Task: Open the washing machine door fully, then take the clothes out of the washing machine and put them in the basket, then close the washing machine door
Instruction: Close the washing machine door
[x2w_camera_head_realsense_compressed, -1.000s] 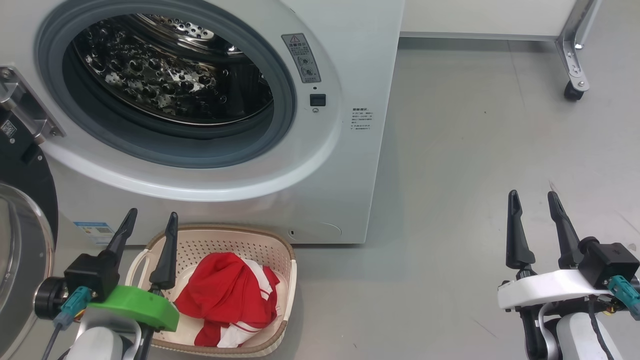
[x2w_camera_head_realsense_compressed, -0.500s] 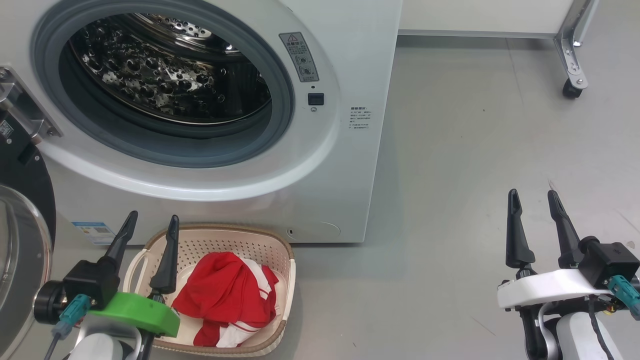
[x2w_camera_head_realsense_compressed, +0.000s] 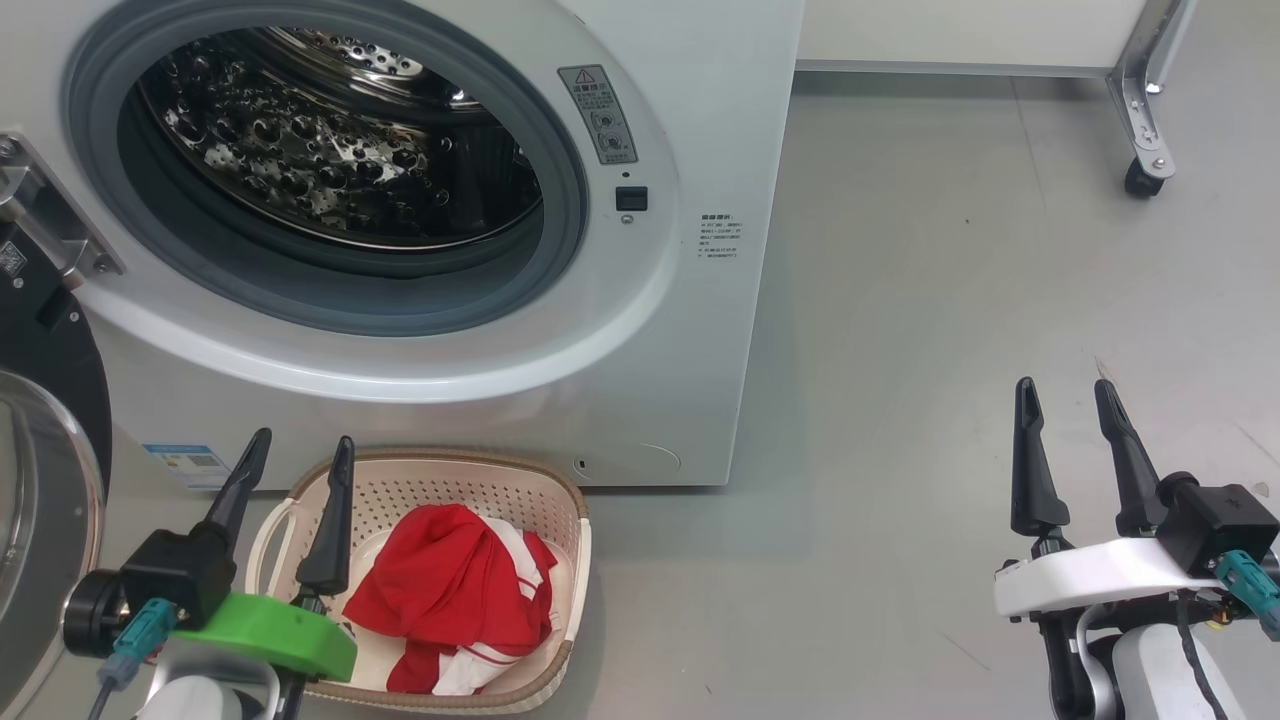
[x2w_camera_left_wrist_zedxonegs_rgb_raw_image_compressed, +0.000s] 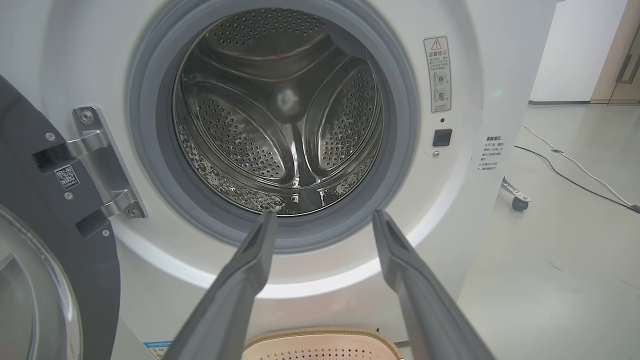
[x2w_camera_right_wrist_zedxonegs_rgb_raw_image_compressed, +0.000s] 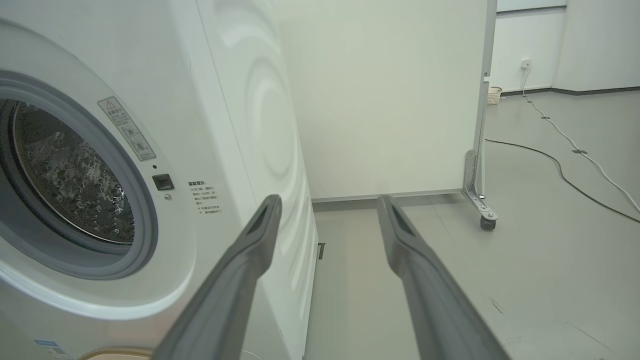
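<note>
- The washing machine door (x2w_camera_head_realsense_compressed: 42, 500) stands open at left; castered metal frame (x2w_camera_head_realsense_compressed: 1142, 125) far right.
- Red clothes (x2w_camera_head_realsense_compressed: 450, 590) crumpled in the perforated basket (x2w_camera_head_realsense_compressed: 578, 520) before the washing machine (x2w_camera_head_realsense_compressed: 690, 380).
- Fingers apart on left hand (x2w_camera_head_realsense_compressed: 304, 437) and right hand (x2w_camera_head_realsense_compressed: 1063, 385) — both empty.

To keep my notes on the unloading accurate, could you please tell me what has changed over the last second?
The left gripper slid slightly down the head view, towards the robot, fingers open and empty; nothing was taken or released. The right gripper, the clothes in the basket and the open washing machine door stayed as they were.
</note>
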